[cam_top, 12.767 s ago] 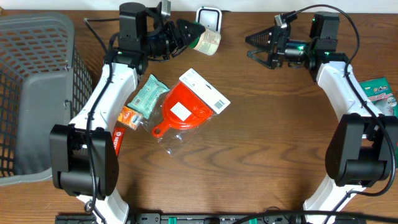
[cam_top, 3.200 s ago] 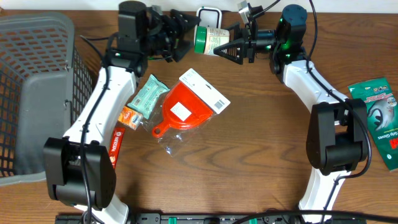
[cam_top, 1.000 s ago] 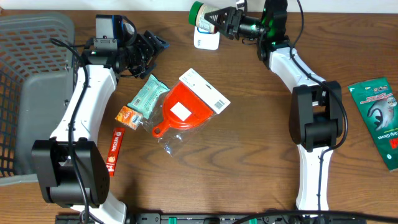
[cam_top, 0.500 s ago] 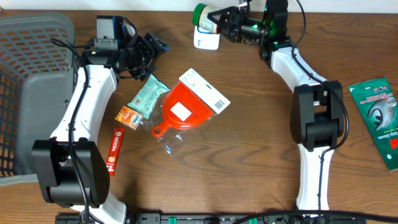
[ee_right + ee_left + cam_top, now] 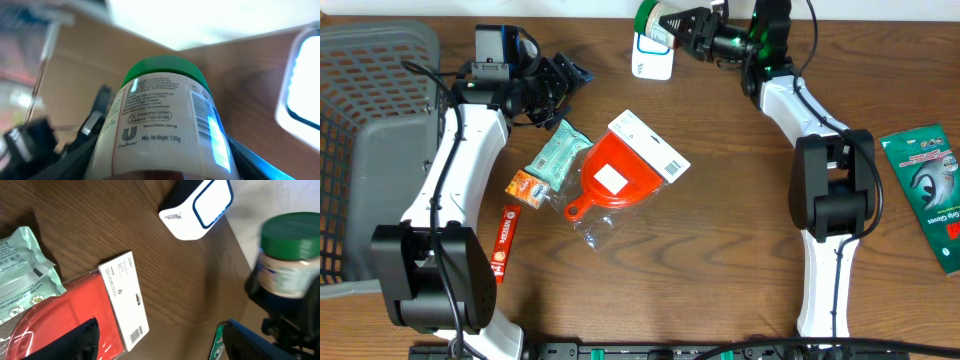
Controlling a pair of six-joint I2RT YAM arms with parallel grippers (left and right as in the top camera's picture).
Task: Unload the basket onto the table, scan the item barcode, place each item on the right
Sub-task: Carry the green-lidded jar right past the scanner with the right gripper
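The green-lidded jar (image 5: 165, 125) lies tipped sideways in the air, barcode side toward the white scanner (image 5: 197, 202).

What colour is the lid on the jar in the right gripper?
Green. The screw lid tops the white-labelled jar; right wrist view shows it best.

You get the jar (image 5: 655, 18) clipped by the overhead's top edge and blurred in the left wrist view, while the scanner (image 5: 305, 85) runs off the right wrist view's edge.
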